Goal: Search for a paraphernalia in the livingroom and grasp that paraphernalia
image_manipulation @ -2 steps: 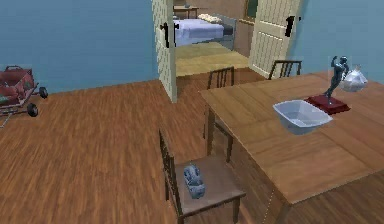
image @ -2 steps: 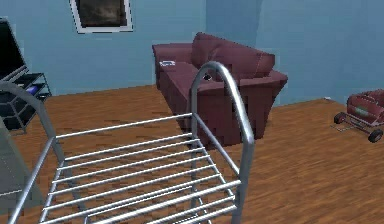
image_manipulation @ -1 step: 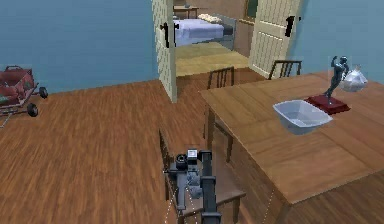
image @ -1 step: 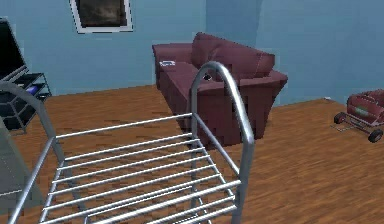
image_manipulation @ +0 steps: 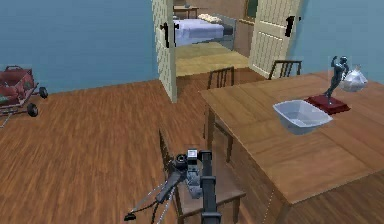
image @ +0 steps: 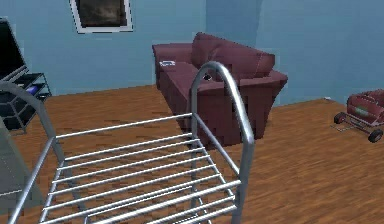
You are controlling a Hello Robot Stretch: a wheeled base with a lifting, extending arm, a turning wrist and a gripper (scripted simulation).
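A small white thing [image: 167, 64] lies on the far end of the seat of a maroon sofa [image: 222, 80] against the blue wall; its shape is too small to name. My gripper [image_manipulation: 142, 209] shows at the arm side view's bottom, at the end of the dark arm [image_manipulation: 207, 196], with its thin fingers reaching down and left. A wooden chair [image_manipulation: 222, 186] stands right at it, but I can see that the gripper holds nothing.
A grey metal rack [image: 140, 165] stands close in front. A TV [image: 9, 45] on a stand is at the left, a red wagon [image: 364, 112] at the right. A wooden table [image_manipulation: 310, 150] bears a white basin [image_manipulation: 300, 115] and a statue [image_manipulation: 336, 80]. An open doorway [image_manipulation: 205, 45] shows a bed.
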